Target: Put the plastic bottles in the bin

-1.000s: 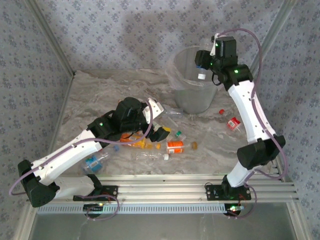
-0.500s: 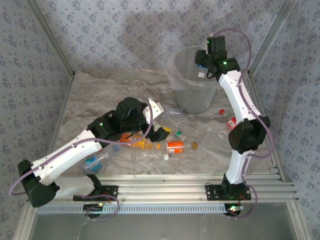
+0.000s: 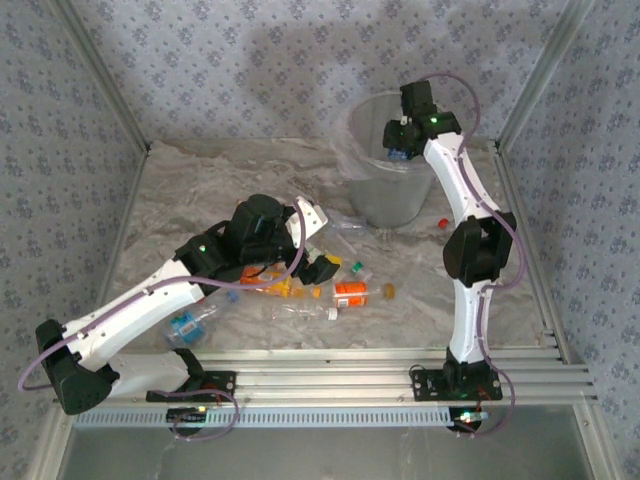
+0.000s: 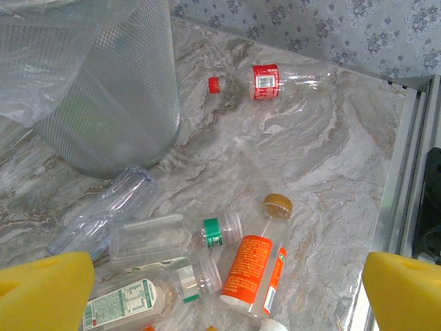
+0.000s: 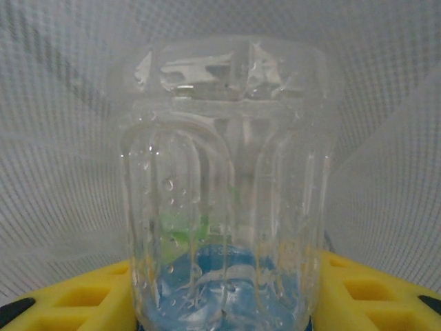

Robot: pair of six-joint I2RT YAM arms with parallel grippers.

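Bottle (image 5: 224,186) looks clear, ribbed, droplet-speckled, with a blue label.

Bin (image 3: 385,195) far, right of centre, on table (image 3: 200,190); bottles (image 3: 351,293) scattered before it.

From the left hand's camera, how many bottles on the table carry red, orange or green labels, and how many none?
Red-label bottle: 1
Orange-label bottle: 1
Green-label bottles: 2
Unlabelled bottle: 1
Total: 5, leaving out fragments at the bottom edge
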